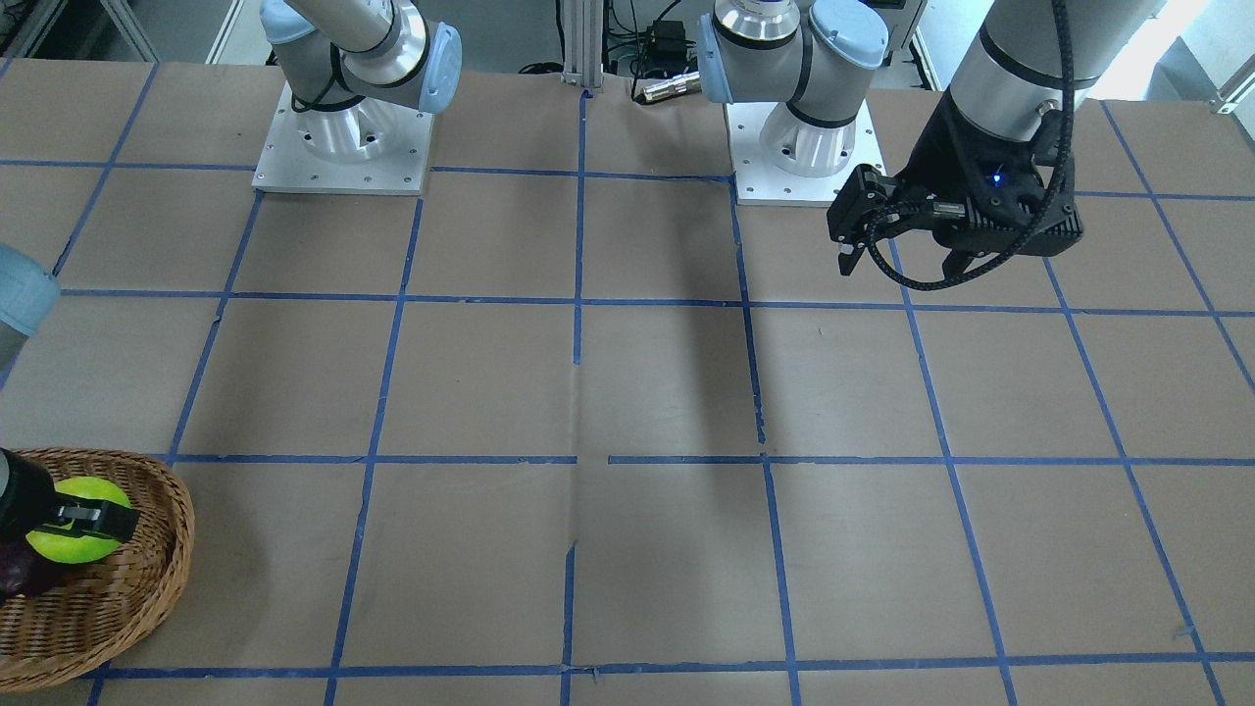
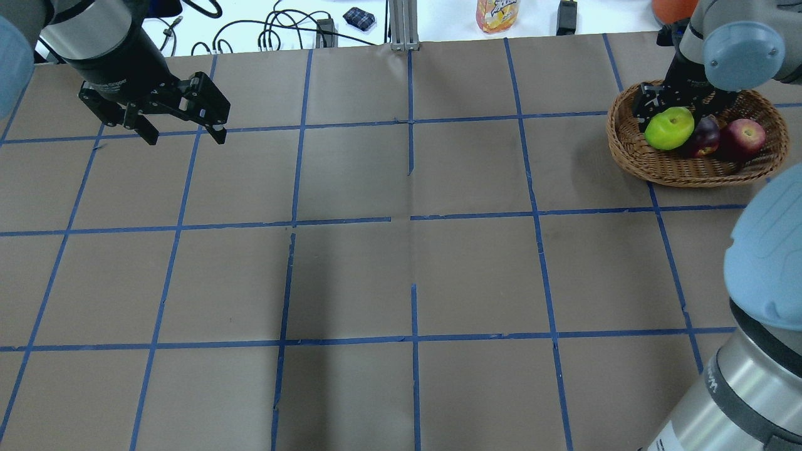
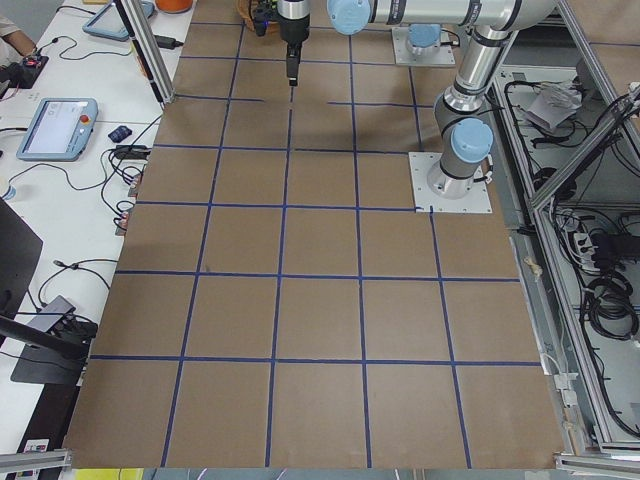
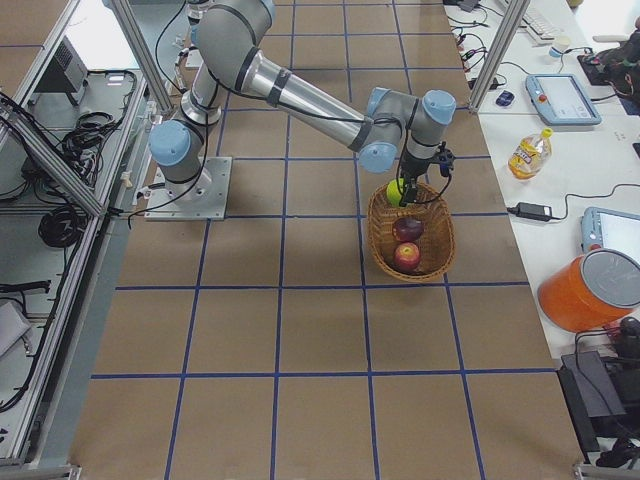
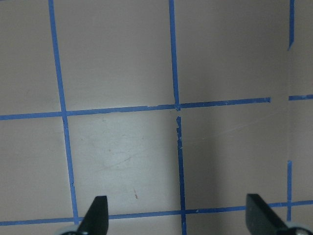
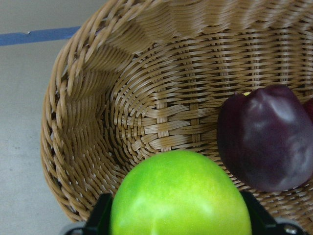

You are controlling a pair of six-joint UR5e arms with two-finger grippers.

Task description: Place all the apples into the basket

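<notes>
Black right pincer [image 6: 177, 218]: clenched on green apple [image 2: 669, 128], one finger [image 6: 100, 215] on each flank of the fruit. Apple is within the rim of the basket [image 2: 633, 156], at the end nearer desk centre. Cannot tell whether it touches the weave or hangs just over it.

Purple apple [image 2: 705, 136] lies in basket just beside the green one; contact between the two not resolvable. Red apple [image 2: 744, 134] comes next in line, against the purple one, toward the other end of basket. All three fruits are inside the wicker wall, in a row along the long axis.

Basket stands on the desk [image 2: 413, 263], at far right in overhead view. Desk top is brown paper gridded with blue tape.

Left pincer [image 2: 185, 136]: released, jaws spread wide. It hovers above the far left part of desk, well apart from basket. Its wrist view shows paper and a tape crossing beneath it.

Beyond far desk edge: bottle [image 2: 497, 14] with orange label, and black cables [image 2: 276, 34] on a white surface
</notes>
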